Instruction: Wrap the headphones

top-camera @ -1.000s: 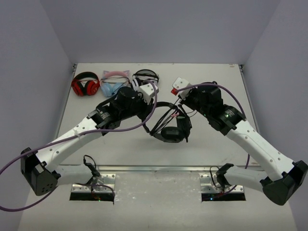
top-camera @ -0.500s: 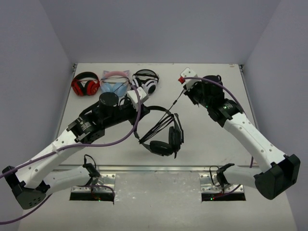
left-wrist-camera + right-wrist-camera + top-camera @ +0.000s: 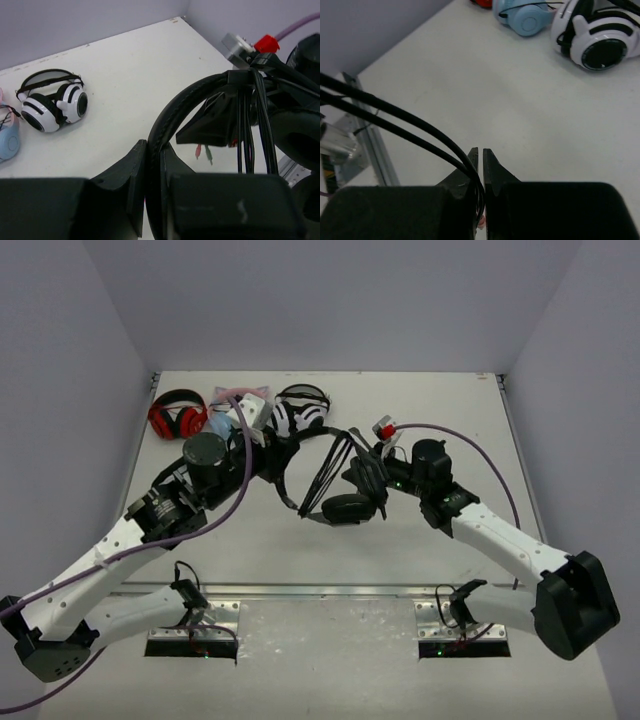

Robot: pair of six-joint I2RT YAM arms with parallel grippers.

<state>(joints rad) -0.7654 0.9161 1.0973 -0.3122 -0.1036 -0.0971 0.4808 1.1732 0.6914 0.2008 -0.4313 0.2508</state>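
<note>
Left claw grips headphones band; right claw apparently pinches cable, contact hidden

**Top view:** high behind the arm bases, looking down on the white table. **Wrist views:** close and low, past the left hand and right hand. All share the black-and-white over-ear headphones; top and left wrist, the all-black padded headset.

Matt black against matt white.
The headphones show a smooth, dull black padded headband and a thin, slightly shiny cable; the counter is smooth matt white, the black-and-white headphones glossy plastic.
</note>
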